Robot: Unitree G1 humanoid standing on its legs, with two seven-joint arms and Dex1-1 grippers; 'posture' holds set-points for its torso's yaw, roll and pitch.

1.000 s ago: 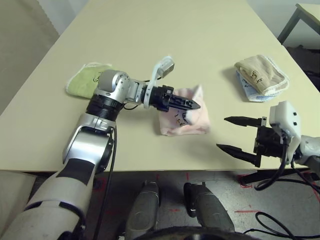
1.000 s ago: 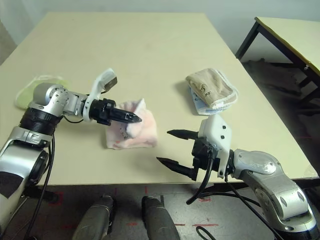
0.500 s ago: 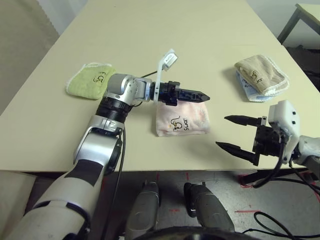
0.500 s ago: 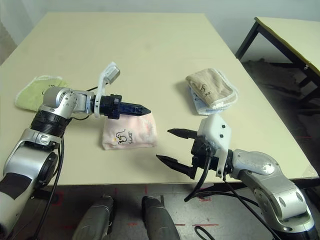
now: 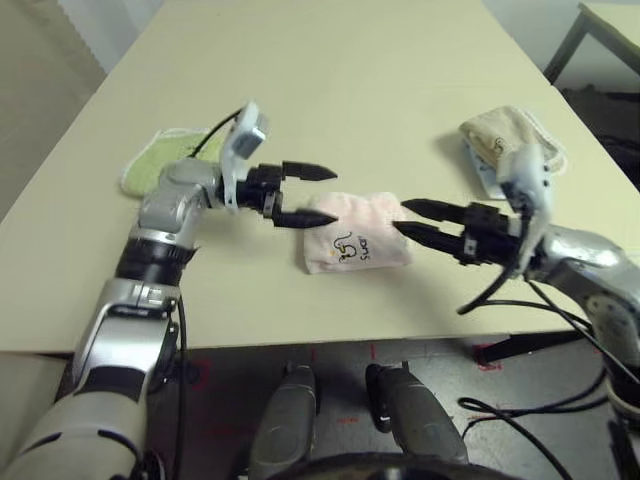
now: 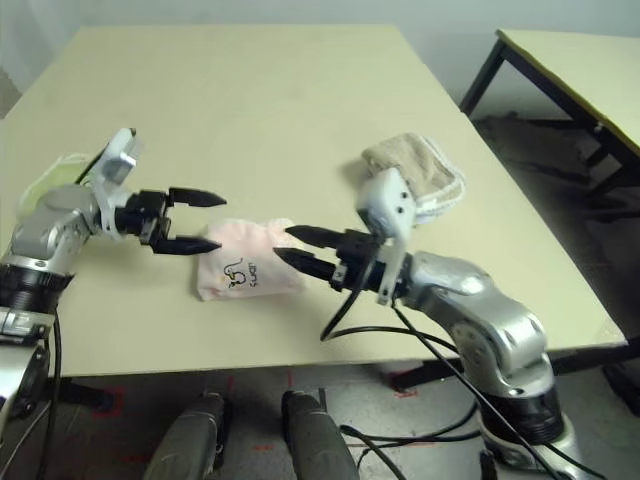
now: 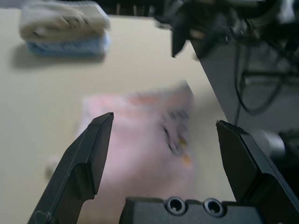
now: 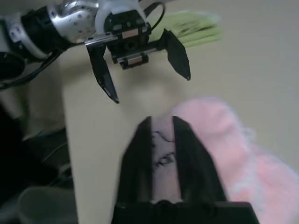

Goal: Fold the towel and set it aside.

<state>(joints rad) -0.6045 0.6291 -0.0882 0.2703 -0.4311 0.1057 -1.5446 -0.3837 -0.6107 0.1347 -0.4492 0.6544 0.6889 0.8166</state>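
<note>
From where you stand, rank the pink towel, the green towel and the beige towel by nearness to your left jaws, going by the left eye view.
1. The pink towel, just right of the left gripper, near the table's front edge.
2. The green towel, behind that arm, on the table's left side.
3. The beige towel, far right, beyond the right gripper.

The towel (image 5: 355, 243) is fluffy pink cloth (dark stitched lettering) on a smooth matt table (image 5: 330, 80).
</note>
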